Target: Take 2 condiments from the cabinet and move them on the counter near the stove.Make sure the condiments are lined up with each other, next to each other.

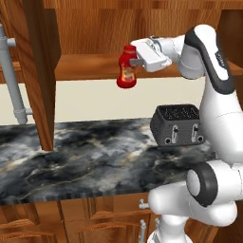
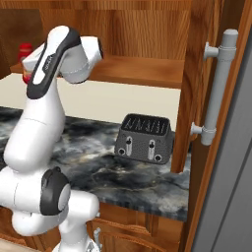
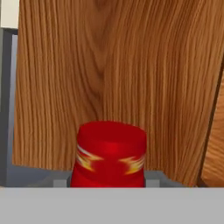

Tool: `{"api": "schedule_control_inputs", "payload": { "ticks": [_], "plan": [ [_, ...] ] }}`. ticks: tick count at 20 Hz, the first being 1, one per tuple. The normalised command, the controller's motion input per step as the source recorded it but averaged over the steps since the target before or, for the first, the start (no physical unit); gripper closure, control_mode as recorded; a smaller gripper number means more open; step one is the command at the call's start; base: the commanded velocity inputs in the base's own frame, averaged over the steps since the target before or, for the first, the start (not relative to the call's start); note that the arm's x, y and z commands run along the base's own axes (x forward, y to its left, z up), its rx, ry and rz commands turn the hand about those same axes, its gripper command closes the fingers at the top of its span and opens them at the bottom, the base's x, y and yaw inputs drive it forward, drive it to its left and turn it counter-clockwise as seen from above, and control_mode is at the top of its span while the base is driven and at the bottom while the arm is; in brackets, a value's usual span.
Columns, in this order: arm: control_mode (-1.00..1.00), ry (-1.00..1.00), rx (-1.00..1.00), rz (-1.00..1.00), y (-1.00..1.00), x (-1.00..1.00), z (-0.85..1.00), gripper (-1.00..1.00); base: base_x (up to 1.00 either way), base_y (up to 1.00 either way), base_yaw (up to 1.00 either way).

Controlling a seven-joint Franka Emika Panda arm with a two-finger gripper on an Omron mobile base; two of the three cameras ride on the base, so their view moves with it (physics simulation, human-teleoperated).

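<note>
My gripper [image 1: 131,61] is shut on a red ketchup bottle [image 1: 126,69] with a red cap and a yellow-red label. I hold it by its upper part, slightly tilted, in the air in front of the cabinet shelf [image 1: 90,66] and well above the counter [image 1: 85,156]. The hand view has the bottle [image 3: 111,153] close up between the fingers, with a wooden cabinet panel [image 3: 118,65] behind it. From the right base view the bottle's cap [image 2: 24,50] peeks out behind my arm. The stove is out of view.
The cabinet's doors stand open: one door [image 1: 42,71] with a grey bar handle [image 1: 12,76] at the left, the other door [image 2: 197,74] with its handle [image 2: 219,83] at the right. A dark toaster [image 1: 178,124] sits on the counter below my arm.
</note>
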Motion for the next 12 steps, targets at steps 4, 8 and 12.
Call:
{"api": "schedule_control_inputs", "payload": {
  "ticks": [4, 8, 12],
  "plan": [
    [-1.00, 0.00, 0.00, 0.00, -0.50, -1.00, -0.07, 1.00, 0.00, 0.00, 0.00],
    [-1.00, 0.00, 0.00, 0.00, -0.51, -1.00, -0.31, 1.00, 0.00, 0.00, 0.00],
    [-1.00, 0.08, -0.02, 0.00, -0.22, -0.67, -0.69, 1.00, 0.00, 0.00, 0.00]
  ]
}}
